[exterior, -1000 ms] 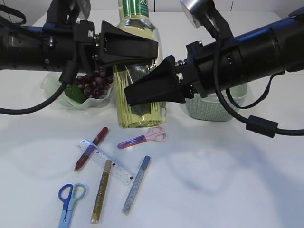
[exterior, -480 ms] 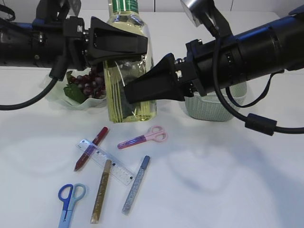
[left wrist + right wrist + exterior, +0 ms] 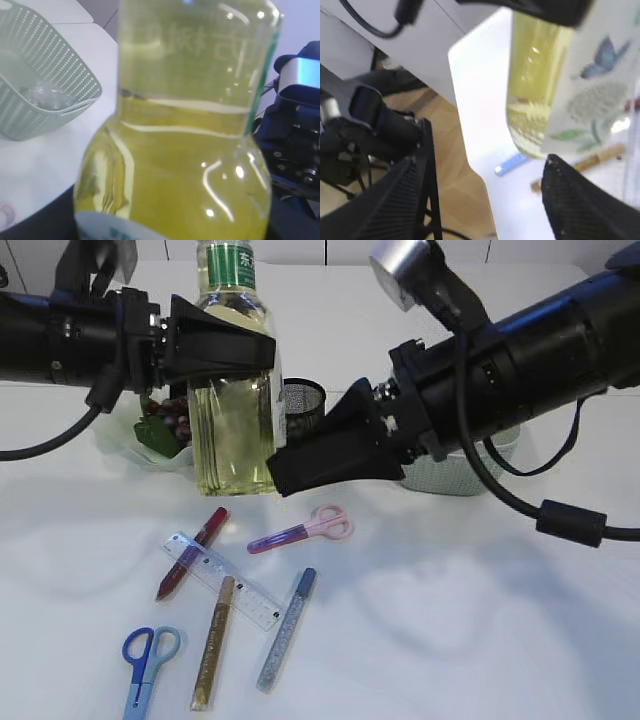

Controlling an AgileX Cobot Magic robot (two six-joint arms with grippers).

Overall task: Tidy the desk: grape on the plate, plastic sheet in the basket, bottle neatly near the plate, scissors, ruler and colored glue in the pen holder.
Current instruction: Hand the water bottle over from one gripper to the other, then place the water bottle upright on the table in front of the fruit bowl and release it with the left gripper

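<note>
White desk [image 3: 480, 620]: the left gripper [image 3: 225, 340] is clamped on the tall clear plastic bottle of yellow liquid [image 3: 232, 410], holding it upright at the grape plate's [image 3: 150, 455] three o'clock for neat placement. The right gripper [image 3: 330, 455], jaws apart, holds nothing.

The bottle [image 3: 233, 400] is held in the air far left, just right of the plate [image 3: 130, 445] — the basket [image 3: 470, 465] sits right. Scissors [image 3: 148, 665], ruler [image 3: 222, 580] and glue sticks [image 3: 285, 630] lie near — in front.
</note>
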